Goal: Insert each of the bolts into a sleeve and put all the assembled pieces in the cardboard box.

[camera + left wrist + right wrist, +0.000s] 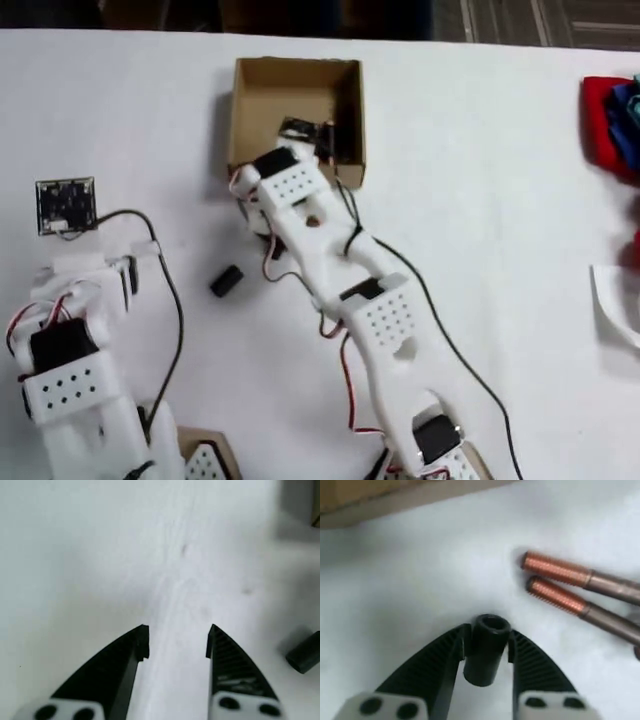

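My right pincer (488,636) is clamped on a black sleeve (486,655), just beside the cardboard box (365,497). Two bolts (555,570) lie loose close by, neither fitted yet. My left pincer (176,632) hangs wide and bare, farther from the box, with a second sleeve (304,653) near it. I judge assembly barely begun. I can see nothing lying in the box.

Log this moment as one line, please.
right gripper: shut on sleeve | left gripper: open over table | bolts: two loose on table | second sleeve: lying on table
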